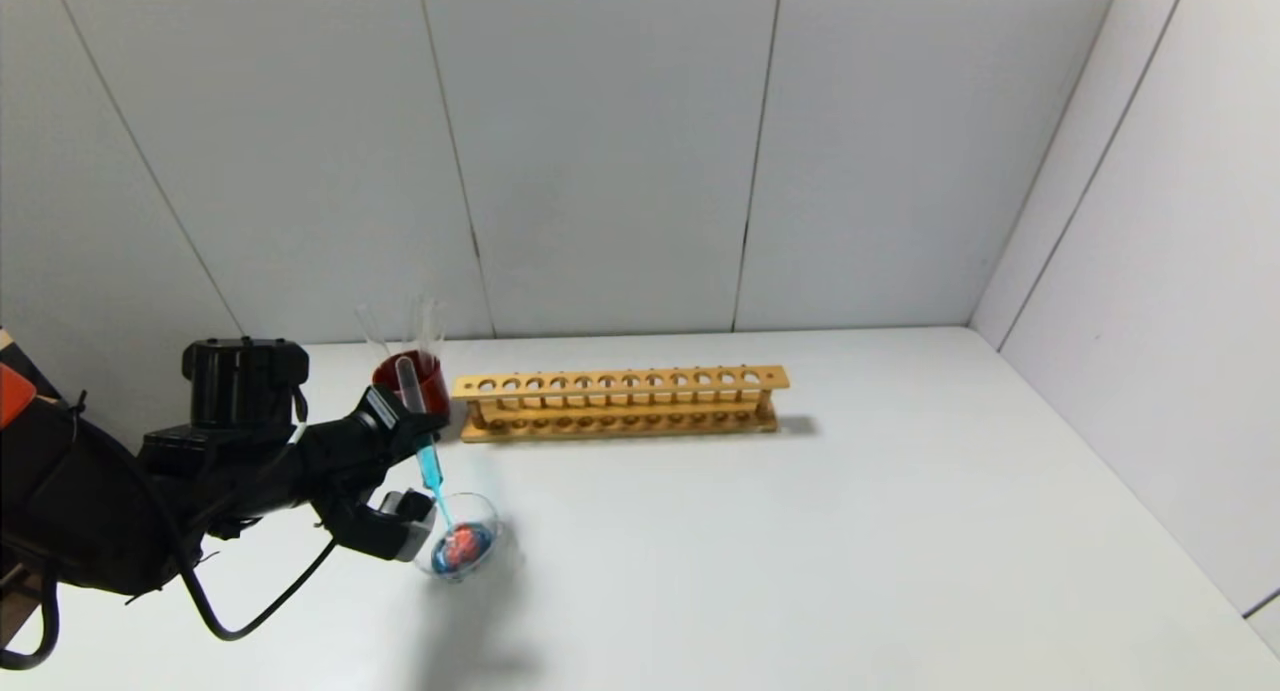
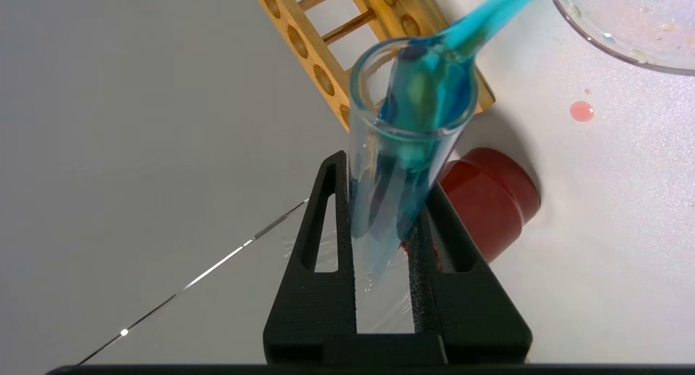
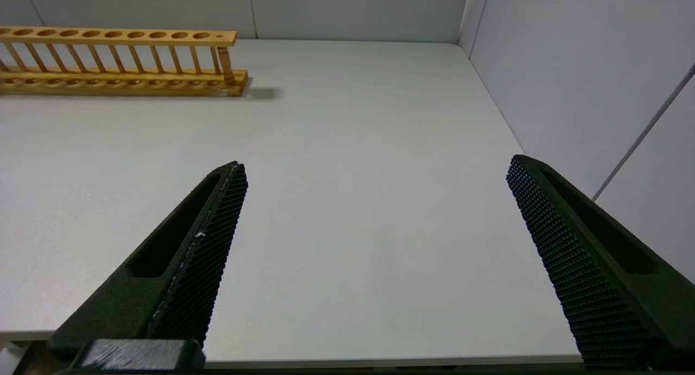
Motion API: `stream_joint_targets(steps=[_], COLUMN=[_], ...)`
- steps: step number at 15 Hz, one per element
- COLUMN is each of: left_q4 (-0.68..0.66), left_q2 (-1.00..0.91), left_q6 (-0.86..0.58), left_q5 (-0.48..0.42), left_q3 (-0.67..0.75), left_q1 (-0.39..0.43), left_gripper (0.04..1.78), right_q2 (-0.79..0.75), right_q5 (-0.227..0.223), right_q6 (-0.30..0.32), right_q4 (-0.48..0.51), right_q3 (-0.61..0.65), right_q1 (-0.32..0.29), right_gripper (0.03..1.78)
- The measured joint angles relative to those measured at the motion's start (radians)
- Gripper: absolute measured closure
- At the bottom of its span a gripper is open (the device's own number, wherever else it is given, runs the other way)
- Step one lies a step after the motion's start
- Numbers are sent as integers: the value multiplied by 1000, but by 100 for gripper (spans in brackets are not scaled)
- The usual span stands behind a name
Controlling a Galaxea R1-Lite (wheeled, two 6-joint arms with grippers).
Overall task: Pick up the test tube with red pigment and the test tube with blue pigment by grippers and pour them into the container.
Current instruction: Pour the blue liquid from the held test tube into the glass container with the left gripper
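My left gripper (image 1: 405, 426) (image 2: 380, 201) is shut on the test tube with blue pigment (image 1: 420, 416) (image 2: 404, 152). The tube is tipped mouth down over the container (image 1: 462, 537), a low clear glass dish. A thin teal stream (image 1: 438, 496) (image 2: 488, 14) runs from the tube's mouth into the dish, which holds red and blue liquid. The dish's rim shows in the left wrist view (image 2: 613, 52). The test tube with red pigment is not identifiable; clear tubes stand in the dark red cup. My right gripper (image 3: 374, 212) is open and empty at the table's near edge, out of the head view.
A dark red cup (image 1: 410, 376) (image 2: 488, 201) with clear tubes (image 1: 428, 321) stands behind the left gripper. A long wooden tube rack (image 1: 620, 403) (image 3: 119, 60) lies to its right, empty. A pink drop (image 2: 581, 110) lies on the table near the dish. Walls close the back and right.
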Motion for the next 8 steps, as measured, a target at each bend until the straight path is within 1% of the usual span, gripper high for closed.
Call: stream_joint_targets(steps=[8], left_q4=[-8], left_q2=[-1], left_q6=[52], left_q5=[-3], left_q3=[-20], left_q1=[10], left_gripper=[150], right_q2=[0], right_q5=[0], right_q6=[0], right_q4=[0], right_q3=[0], right_q1=[0], right_gripper=[6])
